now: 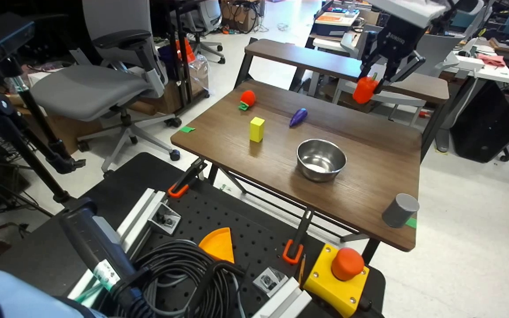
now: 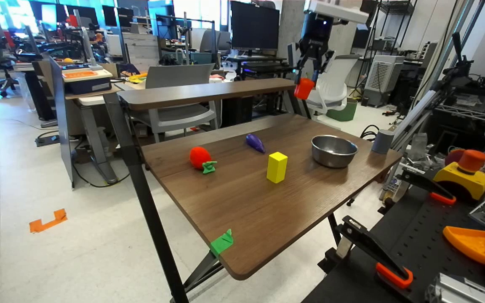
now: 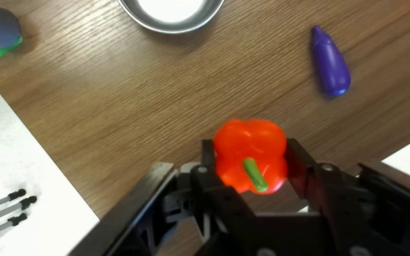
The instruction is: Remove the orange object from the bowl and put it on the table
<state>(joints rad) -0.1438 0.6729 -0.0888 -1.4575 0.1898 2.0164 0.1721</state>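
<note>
Gripper [image 3: 250, 153], foremost in the wrist view: two black fingers [image 3: 208, 153] part-way spread, one against each side of the pepper [image 3: 251, 142], which is judged to be the orange object of the task. Stalk [image 3: 255, 175] uppermost, the pepper hangs from the fingertips above the table [image 3: 137, 103], outside the bowl [image 1: 321, 159] and well apart from it. Both exterior views show much of its body projecting below the fingers, so contact appears to lie on the upper part only. Handling, as judged from gloss and moulded lobes: light, probably hollow plastic, unlikely to break; whether the shell is stiff or gives under pressure cannot be told. Its smooth skin may slip if the fingers ride on a curved shoulder. Preferred hold: opposite lobes at their widest, well below the stalk, which looks too thin to serve as a handle. The present hold probably suffices for lowering; the next move calls for a gentle descent to the table, apart from the eggplant [image 3: 330, 64], and a slow release, since the rounded form may tip or roll once let go.
</note>
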